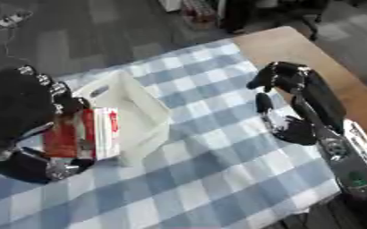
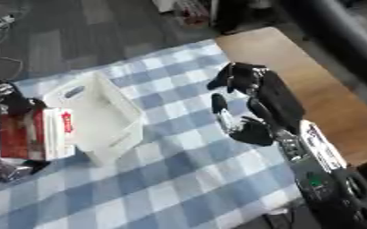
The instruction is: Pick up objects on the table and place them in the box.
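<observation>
At the left side of the scene, a red and white carton (image 1: pixel 85 133) is being held by the left hand (image 1: pixel 32 134), whose fingers are curled round its top and bottom edges. The carton is being kept upright, just beside the near left wall of the white box (image 1: pixel 136 112), with its white face turned towards that wall; whether the two are touching cannot be told. The box is being shown as an open-topped container with a handle slot in its far wall, and nothing can be made out inside it. It is resting on the blue and white checked cloth (image 1: pixel 218 179) by which most of the table is being covered.

Well apart from the box, towards the right, the right hand (image 2: pixel 249 100) is being held above the cloth with its fingers bent downwards and nothing between them. Beyond it, a bare wooden strip of the table (image 1: pixel 296 47) is being left uncovered along the cloth's far right edge.
</observation>
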You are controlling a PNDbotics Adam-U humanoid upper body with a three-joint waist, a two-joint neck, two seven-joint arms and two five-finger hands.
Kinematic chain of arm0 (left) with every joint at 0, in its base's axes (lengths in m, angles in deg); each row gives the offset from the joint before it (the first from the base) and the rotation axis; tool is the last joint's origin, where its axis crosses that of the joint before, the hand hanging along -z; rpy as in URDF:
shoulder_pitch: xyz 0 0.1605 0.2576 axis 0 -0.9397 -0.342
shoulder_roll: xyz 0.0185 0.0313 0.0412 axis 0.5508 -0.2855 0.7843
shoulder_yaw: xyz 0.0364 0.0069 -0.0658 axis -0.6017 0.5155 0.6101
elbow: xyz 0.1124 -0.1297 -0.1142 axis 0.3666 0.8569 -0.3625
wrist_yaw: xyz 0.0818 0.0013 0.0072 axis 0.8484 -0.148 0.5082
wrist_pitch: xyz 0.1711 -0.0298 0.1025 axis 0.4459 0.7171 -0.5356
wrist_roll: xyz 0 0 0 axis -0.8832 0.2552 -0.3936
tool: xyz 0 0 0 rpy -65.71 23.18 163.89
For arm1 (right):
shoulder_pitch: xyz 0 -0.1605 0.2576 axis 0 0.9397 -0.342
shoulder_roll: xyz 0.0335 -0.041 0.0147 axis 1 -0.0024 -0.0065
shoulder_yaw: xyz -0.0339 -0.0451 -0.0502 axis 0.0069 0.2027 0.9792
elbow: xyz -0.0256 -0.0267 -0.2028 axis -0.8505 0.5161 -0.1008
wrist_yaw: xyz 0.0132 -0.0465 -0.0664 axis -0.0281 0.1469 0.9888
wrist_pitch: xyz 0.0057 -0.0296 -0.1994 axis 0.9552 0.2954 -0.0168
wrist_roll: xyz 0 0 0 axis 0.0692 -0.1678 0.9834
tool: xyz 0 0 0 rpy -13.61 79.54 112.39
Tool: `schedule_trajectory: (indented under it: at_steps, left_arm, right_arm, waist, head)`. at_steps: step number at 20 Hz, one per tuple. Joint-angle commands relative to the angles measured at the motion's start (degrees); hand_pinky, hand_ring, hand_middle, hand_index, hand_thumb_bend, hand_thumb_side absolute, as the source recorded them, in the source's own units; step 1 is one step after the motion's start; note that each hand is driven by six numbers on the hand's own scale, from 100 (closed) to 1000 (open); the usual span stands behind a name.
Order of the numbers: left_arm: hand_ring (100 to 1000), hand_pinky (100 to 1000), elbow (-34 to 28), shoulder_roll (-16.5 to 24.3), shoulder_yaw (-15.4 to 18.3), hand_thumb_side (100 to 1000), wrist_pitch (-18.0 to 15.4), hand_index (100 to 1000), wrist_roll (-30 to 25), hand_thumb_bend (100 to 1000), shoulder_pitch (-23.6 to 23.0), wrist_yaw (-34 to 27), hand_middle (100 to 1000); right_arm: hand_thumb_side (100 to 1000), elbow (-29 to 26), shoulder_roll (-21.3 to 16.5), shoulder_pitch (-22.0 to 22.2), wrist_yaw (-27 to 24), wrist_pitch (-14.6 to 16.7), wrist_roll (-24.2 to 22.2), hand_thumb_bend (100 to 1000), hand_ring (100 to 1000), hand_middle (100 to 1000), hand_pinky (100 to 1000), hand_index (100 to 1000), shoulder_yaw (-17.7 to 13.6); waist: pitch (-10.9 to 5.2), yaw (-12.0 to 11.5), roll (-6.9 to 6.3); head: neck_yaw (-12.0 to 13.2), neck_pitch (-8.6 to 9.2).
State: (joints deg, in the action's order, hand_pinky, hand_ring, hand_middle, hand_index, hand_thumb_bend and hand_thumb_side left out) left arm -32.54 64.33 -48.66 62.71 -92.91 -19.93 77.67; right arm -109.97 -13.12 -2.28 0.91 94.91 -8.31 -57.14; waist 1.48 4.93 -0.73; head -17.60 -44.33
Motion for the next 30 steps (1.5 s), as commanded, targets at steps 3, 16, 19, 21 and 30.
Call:
schedule_trajectory:
  at_steps: [3, 16, 19, 21, 30]
  left_arm:
    - [100, 100, 6.28, -1.31, -0.08, 729, -0.45, 210, 4.57, 100, 2.12, 3.71, 100]
    - [100, 100, 19.42, -3.65, 0.26, 732, -1.73, 201, 18.23, 100, 6.26, 10.40, 100]
    - [100, 100, 22.34, -4.42, 0.59, 730, -2.84, 190, 27.88, 100, 7.00, 11.34, 100]
    - [100, 100, 24.69, -4.90, 0.70, 728, -4.06, 189, 34.38, 100, 7.04, 11.62, 100]
    - [100, 197, 31.52, -7.12, -0.47, 807, -11.81, 257, 43.69, 100, 7.35, 17.43, 100]
  right_arm:
    - [926, -0.81, -1.29, -0.96, -0.68, 0.21, -0.39, 100, 415, 552, 412, 655, -0.09]
    - [924, -0.81, -1.30, -2.33, -1.84, 1.38, -1.35, 100, 415, 552, 412, 655, 0.77]
    - [924, -0.81, -1.36, -3.12, -2.51, 1.95, -1.97, 100, 415, 552, 412, 655, 1.29]
    - [924, -0.81, -1.41, -3.67, -3.02, 2.39, -2.40, 100, 415, 552, 412, 655, 1.56]
    - [919, -0.81, -1.59, -5.42, -5.20, 3.53, -3.87, 100, 415, 552, 412, 655, 1.89]
  waist:
    - [-0.63, 0.39, 0.01]
    - [-0.36, 1.89, -0.09]
    - [-0.23, 2.54, -0.17]
    - [-0.14, 2.96, -0.23]
    - [0.11, 4.57, -0.44]
  head:
    - [0.64, 0.21]
    - [1.80, 0.21]
    - [2.36, 0.21]
    - [2.73, 0.21]
    - [3.94, 0.21]
